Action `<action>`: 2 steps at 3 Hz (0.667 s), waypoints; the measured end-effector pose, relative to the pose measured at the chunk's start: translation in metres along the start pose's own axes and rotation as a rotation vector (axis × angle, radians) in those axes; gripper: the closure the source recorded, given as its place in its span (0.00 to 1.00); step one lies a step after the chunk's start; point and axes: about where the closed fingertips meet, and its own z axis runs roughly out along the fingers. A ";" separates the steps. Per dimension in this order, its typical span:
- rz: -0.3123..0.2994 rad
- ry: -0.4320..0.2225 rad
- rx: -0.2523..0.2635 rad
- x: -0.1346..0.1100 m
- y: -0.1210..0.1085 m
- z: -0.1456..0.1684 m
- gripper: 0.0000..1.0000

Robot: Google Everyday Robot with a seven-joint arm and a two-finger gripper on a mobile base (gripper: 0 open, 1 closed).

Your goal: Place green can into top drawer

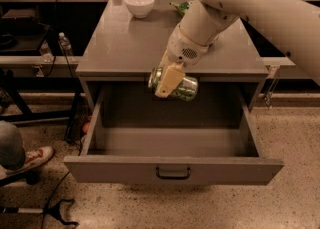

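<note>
My gripper (169, 82) is shut on the green can (183, 87), a shiny dark green can held on its side. It hangs in the air just past the front edge of the cabinet top, above the back of the open top drawer (172, 169). The drawer is a wide shallow grey metal box pulled fully out, with a small dark curved handle (173, 174) at the centre of its front panel. I see nothing inside it. My white arm reaches in from the upper right.
A white bowl (139, 4) stands at the back of the grey cabinet top (120, 48). A soft green bag (181, 7) peeks out behind my arm. A plastic bottle (65, 44) and a dark shelf stand at left. A person's shoe (36, 156) is on the floor at lower left.
</note>
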 end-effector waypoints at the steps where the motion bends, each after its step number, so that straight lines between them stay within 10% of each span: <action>1: 0.004 -0.004 -0.003 0.001 0.000 0.004 1.00; 2: 0.041 0.001 -0.011 0.007 0.004 0.024 1.00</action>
